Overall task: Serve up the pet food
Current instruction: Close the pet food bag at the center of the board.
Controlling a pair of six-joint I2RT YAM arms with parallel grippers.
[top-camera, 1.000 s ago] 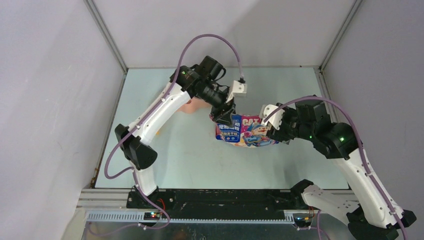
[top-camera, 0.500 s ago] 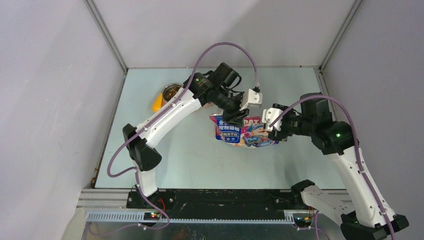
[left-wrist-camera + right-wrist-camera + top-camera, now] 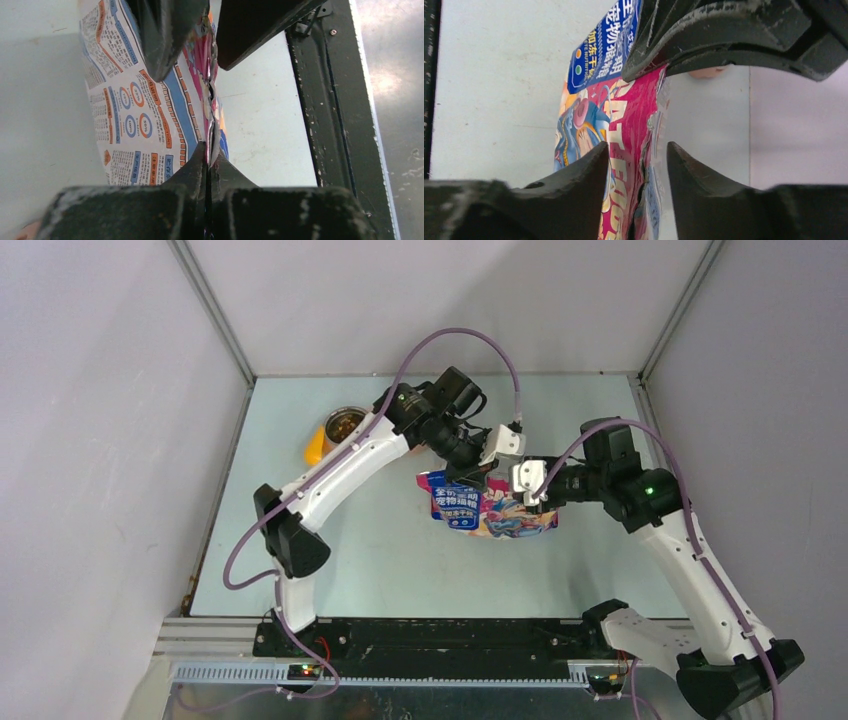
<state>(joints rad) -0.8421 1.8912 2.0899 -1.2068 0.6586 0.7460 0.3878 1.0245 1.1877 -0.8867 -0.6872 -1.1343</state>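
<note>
The cat food bag (image 3: 490, 512) lies in mid-table with its torn top edge raised. My left gripper (image 3: 470, 478) is shut on that edge; in the left wrist view the gripper (image 3: 207, 150) pinches the thin foil, with the bag's printed back (image 3: 140, 110) to its left. My right gripper (image 3: 527, 498) is at the same edge from the right. In the right wrist view the gripper (image 3: 638, 146) stands open, and the pink "CAT FOOD" panel (image 3: 624, 125) sits between its fingers. Brown pet food (image 3: 342, 425) shows in a steel bowl at the back left.
A yellow scoop (image 3: 315, 447) lies just left of the steel bowl. The pink feeder is mostly hidden behind the left arm. The enclosure walls stand close at the back and on both sides. The black base rail (image 3: 430, 635) runs along the near edge.
My left arm swung right, away from the feeder, and its gripper shut on the bag's top edge. My right gripper moved left onto the same edge and its jaws narrowed.
</note>
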